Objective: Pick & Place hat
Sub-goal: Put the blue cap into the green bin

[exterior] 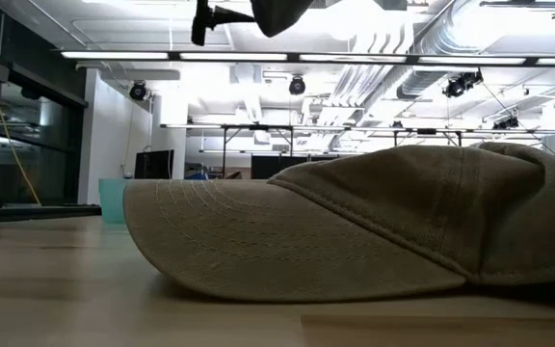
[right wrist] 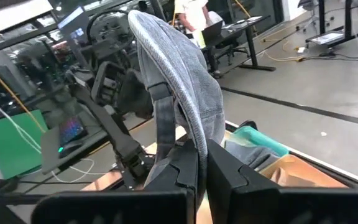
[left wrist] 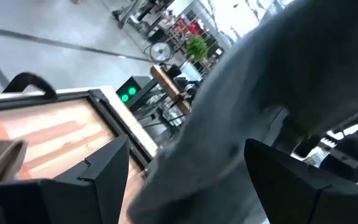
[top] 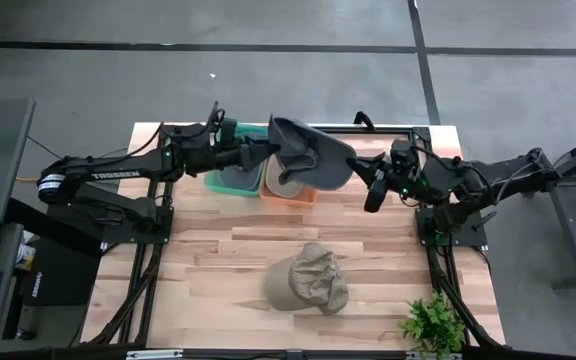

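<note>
A grey hat (top: 308, 155) hangs in the air over the bins at the table's far edge; its lower end shows at the top of the low view (exterior: 279, 12). My left gripper (top: 268, 152) reaches in from the left and is part open at it. My right gripper (top: 372, 200) is beside the hat's right end, fingers shut. In the right wrist view the hat's rim (right wrist: 194, 81) arcs down to the fingertips of my right gripper (right wrist: 202, 152). A khaki cap (top: 308, 280) rests crown-up on the near middle of the table, filling the low view (exterior: 374, 222). My left gripper (left wrist: 185, 162) has its two fingers open at the grey cloth of the hat (left wrist: 229, 143), coming roughly level from the table's left. The hat is lifted clear and hangs above the bins. My right gripper's shut tips hold the hat's rim (right wrist: 199, 140).
A green bin (top: 230, 183) and an orange bin (top: 290, 193) stand side by side at the far edge, under the hat. A small green plant (top: 433, 322) stands at the near right corner. Bare wood lies around the khaki cap.
</note>
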`<state>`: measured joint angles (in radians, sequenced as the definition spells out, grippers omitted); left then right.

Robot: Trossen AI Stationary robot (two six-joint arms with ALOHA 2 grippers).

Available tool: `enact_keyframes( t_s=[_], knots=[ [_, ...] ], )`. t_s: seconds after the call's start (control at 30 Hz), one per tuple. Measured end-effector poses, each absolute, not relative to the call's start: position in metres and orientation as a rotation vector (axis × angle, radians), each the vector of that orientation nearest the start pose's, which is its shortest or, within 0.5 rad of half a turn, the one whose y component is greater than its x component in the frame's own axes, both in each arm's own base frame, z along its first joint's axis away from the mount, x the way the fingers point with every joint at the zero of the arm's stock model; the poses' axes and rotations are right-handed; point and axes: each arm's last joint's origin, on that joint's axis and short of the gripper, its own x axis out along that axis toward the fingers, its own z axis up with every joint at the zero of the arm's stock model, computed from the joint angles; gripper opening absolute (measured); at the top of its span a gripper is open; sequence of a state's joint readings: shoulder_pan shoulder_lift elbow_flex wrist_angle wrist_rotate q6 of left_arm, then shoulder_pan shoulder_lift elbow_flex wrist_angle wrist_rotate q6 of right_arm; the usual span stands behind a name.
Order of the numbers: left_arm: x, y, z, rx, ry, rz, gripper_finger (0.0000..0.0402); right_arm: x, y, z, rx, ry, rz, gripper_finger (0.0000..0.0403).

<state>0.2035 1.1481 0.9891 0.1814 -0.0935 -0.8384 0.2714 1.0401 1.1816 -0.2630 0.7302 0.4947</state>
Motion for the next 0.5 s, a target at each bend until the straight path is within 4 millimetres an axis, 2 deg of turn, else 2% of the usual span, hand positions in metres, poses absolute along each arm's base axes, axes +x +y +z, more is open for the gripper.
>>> enact_keyframes(
  t_s=[0.23, 0.5],
  knots=[
    [0.266, 0.057, 0.359, -0.808, -0.139, 0.26, 0.0275, 0.207, 0.038, 0.415, 0.462, -0.009, -0.435, 0.0005],
    [0.266, 0.056, 0.365, -0.803, -0.181, 0.183, 0.0275, 0.208, 0.034, 0.415, 0.481, -0.012, -0.441, 0.0005]
  ],
)
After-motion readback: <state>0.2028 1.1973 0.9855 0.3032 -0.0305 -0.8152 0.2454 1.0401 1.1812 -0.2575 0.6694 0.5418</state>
